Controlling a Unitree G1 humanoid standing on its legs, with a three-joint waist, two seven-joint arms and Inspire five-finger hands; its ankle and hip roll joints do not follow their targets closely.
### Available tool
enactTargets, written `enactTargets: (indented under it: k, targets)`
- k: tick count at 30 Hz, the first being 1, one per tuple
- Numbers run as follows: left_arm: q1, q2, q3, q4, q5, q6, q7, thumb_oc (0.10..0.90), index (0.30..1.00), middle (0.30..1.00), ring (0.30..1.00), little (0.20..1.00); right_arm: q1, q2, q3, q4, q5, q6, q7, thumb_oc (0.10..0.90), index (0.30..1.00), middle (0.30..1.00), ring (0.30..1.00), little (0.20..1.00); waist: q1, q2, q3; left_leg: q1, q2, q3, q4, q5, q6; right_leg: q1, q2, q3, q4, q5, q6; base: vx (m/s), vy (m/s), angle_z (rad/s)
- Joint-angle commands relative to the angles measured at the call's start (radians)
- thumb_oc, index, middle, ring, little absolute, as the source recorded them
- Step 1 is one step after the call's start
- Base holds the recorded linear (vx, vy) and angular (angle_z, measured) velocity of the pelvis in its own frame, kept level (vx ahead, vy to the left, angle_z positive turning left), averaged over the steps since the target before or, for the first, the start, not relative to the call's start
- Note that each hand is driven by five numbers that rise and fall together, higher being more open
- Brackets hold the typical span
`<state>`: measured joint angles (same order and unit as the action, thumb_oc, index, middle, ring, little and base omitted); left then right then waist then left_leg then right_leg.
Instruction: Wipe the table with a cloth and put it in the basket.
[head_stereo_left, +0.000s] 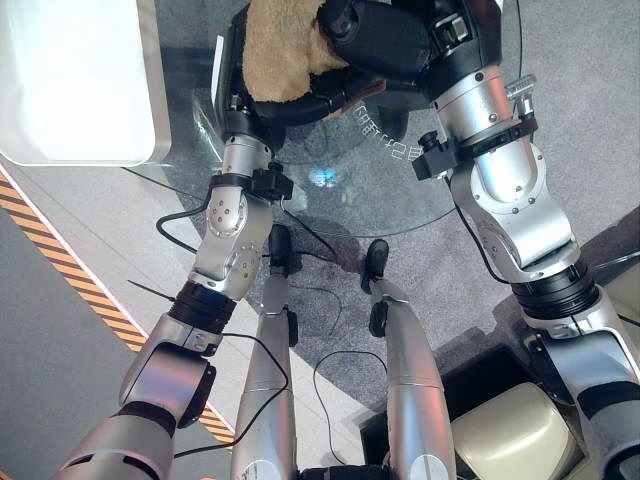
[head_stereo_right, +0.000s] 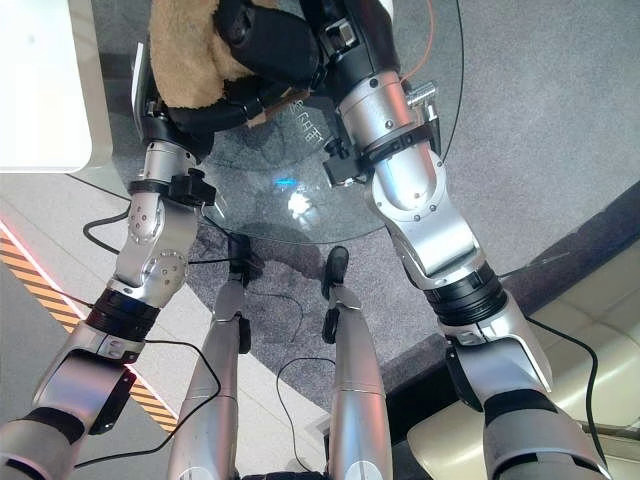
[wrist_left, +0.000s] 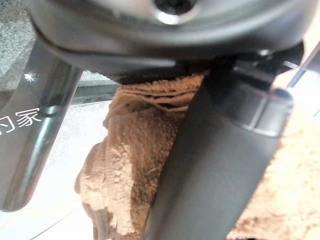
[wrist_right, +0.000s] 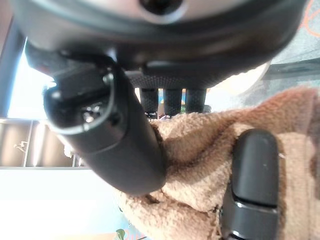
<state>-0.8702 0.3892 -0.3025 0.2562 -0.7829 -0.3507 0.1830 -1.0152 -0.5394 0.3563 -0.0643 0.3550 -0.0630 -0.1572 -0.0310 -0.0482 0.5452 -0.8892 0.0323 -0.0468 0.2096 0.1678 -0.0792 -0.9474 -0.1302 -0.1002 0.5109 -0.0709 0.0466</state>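
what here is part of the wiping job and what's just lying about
Job:
cloth, tan, bunched
left hand, open beside it
right hand, holding it
glass table

Lying about:
white unit to the left
cream cushion at lower right

Setting: a furnished indoor room, lounge or showroom-like rather than a kitchen or workshop. Landmark is a round glass table (head_stereo_left: 400, 190) on grey carpet (head_stereo_left: 590, 120). To the robot's left of the table, a white glossy rounded unit (head_stereo_left: 70, 80). Further left and nearer the robot than the table, the carpet meets smooth flooring marked with an orange-and-black hazard stripe (head_stereo_left: 60, 255). Nearer the robot and to the right of the table, cream cushioned seating (head_stereo_left: 520, 435). The stripe suggests a marked test or demo zone.
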Motion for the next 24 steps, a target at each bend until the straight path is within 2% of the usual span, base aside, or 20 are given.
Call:
enactTargets:
  k: [1, 17, 24]
  targets:
    - [-0.130, -0.008, 0.051, -0.136, -0.011, -0.148, -0.025, 0.100, 0.300, 0.300, 0.300, 0.200, -0.129, 0.046, -0.108, -0.159, 0.036, -0.147, -0.007, 0.800, 0.900, 0.900, 0.900, 0.900, 0.023, -0.035, -0.025, 0.041, -0.041, 0.000, 0.087, -0.119, 0.047, 0.108, 0.053, 0.009, -0.219, 0.145, 0.051, 0.00, 0.000, 0.00]
    - [-0.134, -0.014, 0.053, -0.134, -0.006, -0.146, -0.019, 0.100, 0.300, 0.300, 0.300, 0.200, -0.133, 0.055, -0.107, -0.154, 0.032, -0.145, -0.002, 0.800, 0.900, 0.900, 0.900, 0.900, 0.023, -0.033, -0.025, 0.037, -0.042, 0.000, 0.092, -0.121, 0.046, 0.104, 0.052, 0.011, -0.218, 0.145, 0.053, 0.00, 0.000, 0.00]
    - [-0.135, -0.017, 0.051, -0.129, -0.050, -0.150, -0.036, 0.100, 0.300, 0.300, 0.300, 0.200, -0.140, 0.054, -0.100, -0.153, 0.029, -0.142, -0.001, 0.800, 0.900, 0.900, 0.900, 0.900, 0.023, -0.032, -0.025, 0.038, -0.042, 0.002, 0.092, -0.122, 0.046, 0.105, 0.051, 0.010, -0.218, 0.143, 0.052, 0.00, 0.000, 0.00]
